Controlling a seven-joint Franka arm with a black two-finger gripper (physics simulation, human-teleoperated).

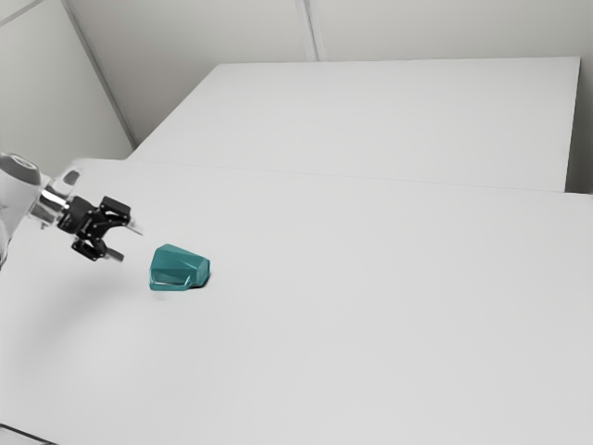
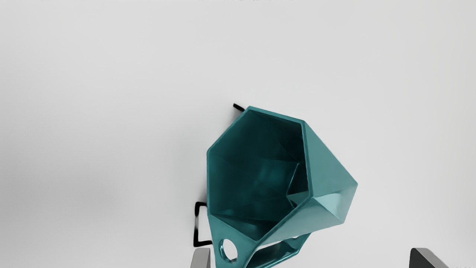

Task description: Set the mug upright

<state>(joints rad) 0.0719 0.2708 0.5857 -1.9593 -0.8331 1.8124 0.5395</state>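
A: Thin dark line (image 1: 28,435), near left corner of the exterior view. What surface extends beyond it?

B: A plain white tabletop (image 1: 371,315), running from the near side to the far side. Beyond it, at the far right, lies a second broad white surface (image 1: 389,120), with a pale wall (image 1: 445,28) behind.

A: And the robot?

B: The arm (image 1: 17,190) enters from the exterior view's left. Its black gripper (image 1: 126,242) is held above the tabletop, fingers (image 2: 200,258) spread wide and apart from each other.

A: Where is the mug?

B: The mug (image 1: 176,266), teal and faceted, lies on its side on the tabletop, just to the right of the gripper and a little nearer. Its wider end points left, its narrower base right.

A: What does the wrist view add?

B: The open mouth (image 2: 256,167) of the mug, many-sided and dark within, faces the gripper. The pierced handle (image 2: 223,229) appears close beside one fingertip; whether the two touch, I cannot tell. A black angular outline (image 2: 196,238) shows beside the handle; its nature is unclear.
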